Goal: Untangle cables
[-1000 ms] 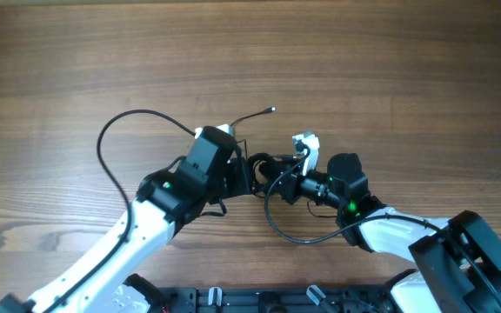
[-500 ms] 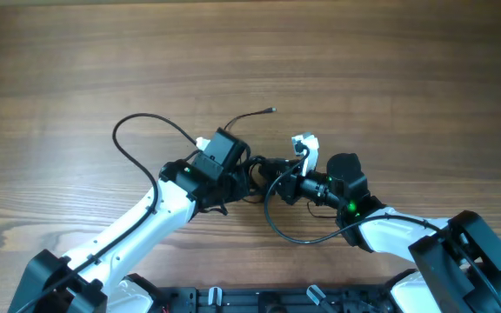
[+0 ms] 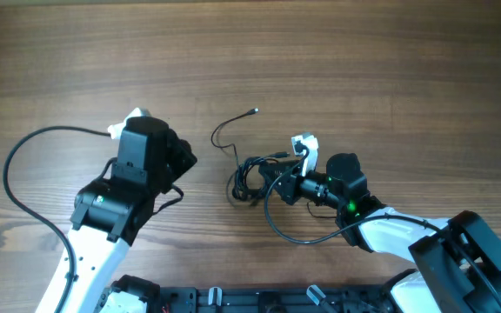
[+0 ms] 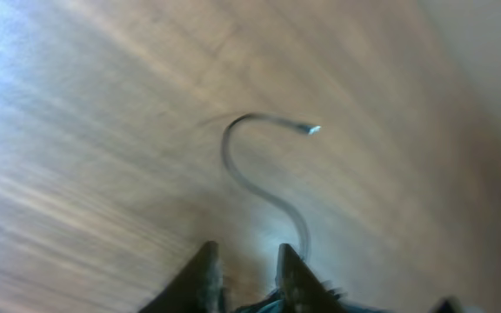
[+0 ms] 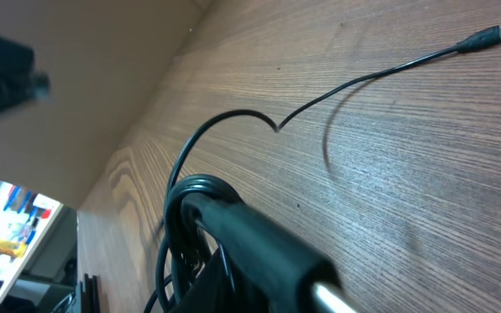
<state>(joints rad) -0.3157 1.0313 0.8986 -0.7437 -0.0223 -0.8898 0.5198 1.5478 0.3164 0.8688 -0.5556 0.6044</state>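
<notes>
From overhead the right claw (image 3: 269, 179) is closed on the clump of cables (image 3: 240, 184) above the counter (image 3: 390, 69), while only the left wrist view shows the left claw (image 4: 247, 261) slightly parted, empty, facing one loose plug end (image 4: 311, 129).

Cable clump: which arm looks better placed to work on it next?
Probably the right. The right claw is closed on the cable clump, while the left claw stands open, off to the side and apart from it.
</notes>
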